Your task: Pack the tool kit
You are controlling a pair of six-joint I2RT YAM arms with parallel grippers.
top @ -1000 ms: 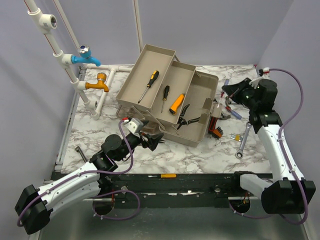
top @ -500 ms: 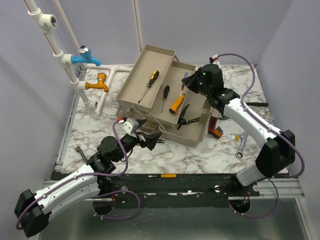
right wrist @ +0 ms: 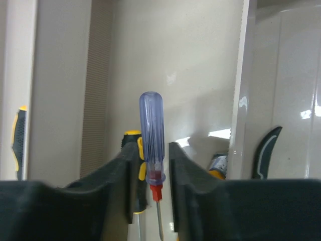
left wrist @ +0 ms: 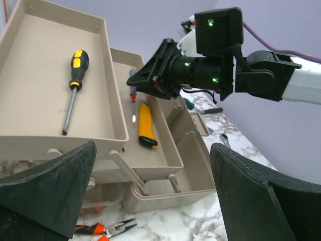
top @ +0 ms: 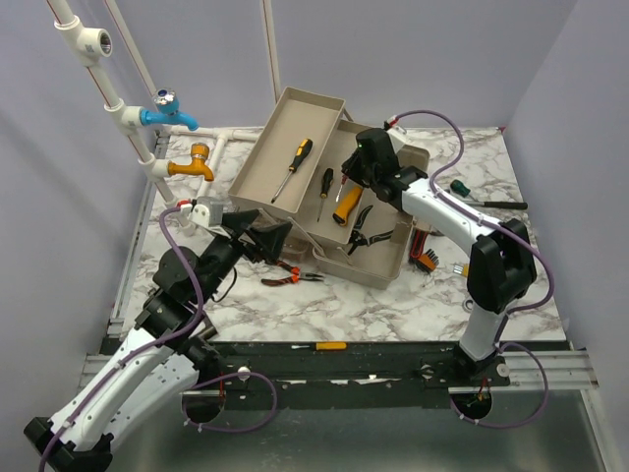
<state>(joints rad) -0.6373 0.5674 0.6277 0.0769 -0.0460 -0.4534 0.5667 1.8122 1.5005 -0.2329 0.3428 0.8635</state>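
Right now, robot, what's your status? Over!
Left gripper open, empty. Right gripper parted around blue-handled screwdriver in toolbox middle tray. Orange-handled pliers on table, unpacked. Nothing seen blocking.

The left arm (top: 147,366) and right arm (top: 442,209) have white shells, black joints, black wedge-shaped fingers (left wrist: 50,186) and looping purple cables (top: 432,111).

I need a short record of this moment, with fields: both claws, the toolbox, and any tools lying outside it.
left claw: open wide, empty, near the toolbox's front left corner
right claw: over the middle tray, blue-handled screwdriver between its fingers; firm grip cannot be told
toolbox: open, trays folded out
top tray: yellow-black screwdriver
outside: orange pliers on the table, in front of the toolbox
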